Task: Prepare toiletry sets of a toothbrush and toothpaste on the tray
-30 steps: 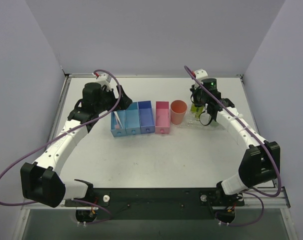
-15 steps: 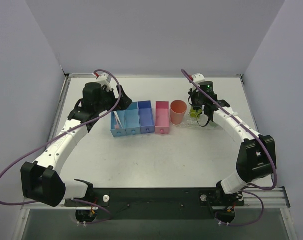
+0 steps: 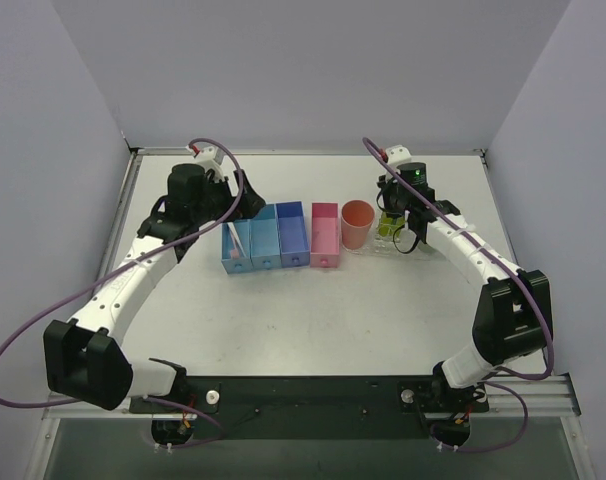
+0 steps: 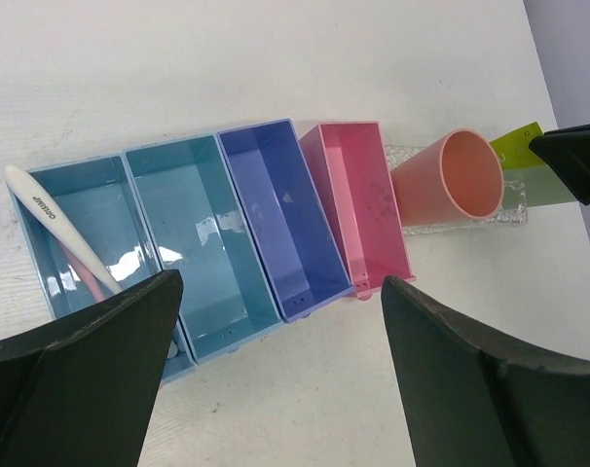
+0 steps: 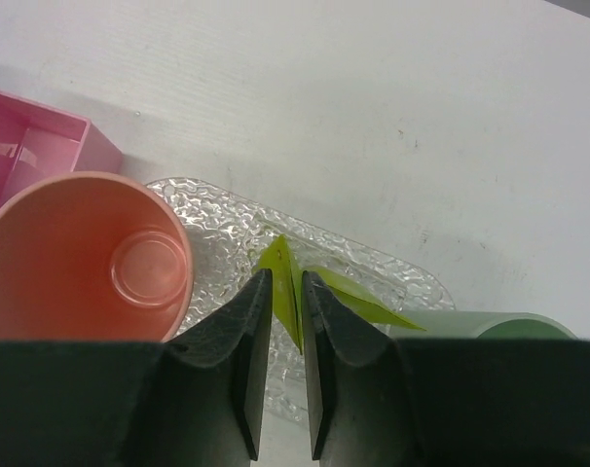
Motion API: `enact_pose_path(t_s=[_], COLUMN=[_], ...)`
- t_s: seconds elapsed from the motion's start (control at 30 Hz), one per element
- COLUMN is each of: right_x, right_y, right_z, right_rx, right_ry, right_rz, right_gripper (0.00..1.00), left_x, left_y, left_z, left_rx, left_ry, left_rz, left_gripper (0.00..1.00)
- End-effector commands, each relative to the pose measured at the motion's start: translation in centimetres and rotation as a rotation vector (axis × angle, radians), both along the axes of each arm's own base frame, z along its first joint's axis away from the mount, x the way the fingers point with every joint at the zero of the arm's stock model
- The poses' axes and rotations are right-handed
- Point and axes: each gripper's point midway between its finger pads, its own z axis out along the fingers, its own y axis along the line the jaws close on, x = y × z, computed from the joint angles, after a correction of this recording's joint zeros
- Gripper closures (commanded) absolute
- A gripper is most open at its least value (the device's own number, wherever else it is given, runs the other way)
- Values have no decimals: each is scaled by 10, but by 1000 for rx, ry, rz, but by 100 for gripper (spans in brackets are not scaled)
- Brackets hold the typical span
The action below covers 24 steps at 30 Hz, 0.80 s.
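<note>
Lavender walls are enclosing a white tabletop (image 3: 313,310). The left fingers (image 4: 100,370) are hanging spread wide over the blue bin (image 4: 110,209) where the toothbrush (image 4: 56,219) is lying. It is looking light, stiff and slick, probably best pinched mid-handle. The right fingers (image 5: 217,370) are standing narrowly around the flat crimp of the soft, light toothpaste (image 5: 287,292) above the tray (image 5: 227,229); whether they are gripping it I cannot tell.

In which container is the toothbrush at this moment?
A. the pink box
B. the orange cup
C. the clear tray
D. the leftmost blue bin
D: the left wrist view shows the white toothbrush lying slanted inside the leftmost blue bin, with one end over its far corner.
</note>
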Motion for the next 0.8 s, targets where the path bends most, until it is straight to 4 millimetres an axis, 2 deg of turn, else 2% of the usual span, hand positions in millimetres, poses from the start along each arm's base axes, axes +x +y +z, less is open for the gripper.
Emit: enact_pose_path(t_s=[0.0, 0.17, 0.4, 0.5, 0.63, 0.77], right_x=[7, 6, 5, 3, 0, -4], right_y=[-5, -4, 6, 8, 9, 7], right_z=[7, 15, 47, 59, 80, 102], right_rx=[2, 15, 71, 93, 117, 131], right_ry=[-39, -59, -118, -140, -184, -234], right_rz=[-31, -28, 7, 9, 9, 7], right_gripper=[85, 81, 73, 68, 66, 65], left_x=[11, 12, 11, 10, 10, 8], left_y=[1, 5, 15, 25, 42, 47], left_z=[17, 10, -6, -15, -26, -47], left_rx=[-23, -20, 22, 71, 141, 191], left_ry=[-15, 13, 56, 80, 108, 177], left_rz=[27, 62, 114, 158, 235, 254], left_gripper=[6, 6, 6, 7, 11, 23])
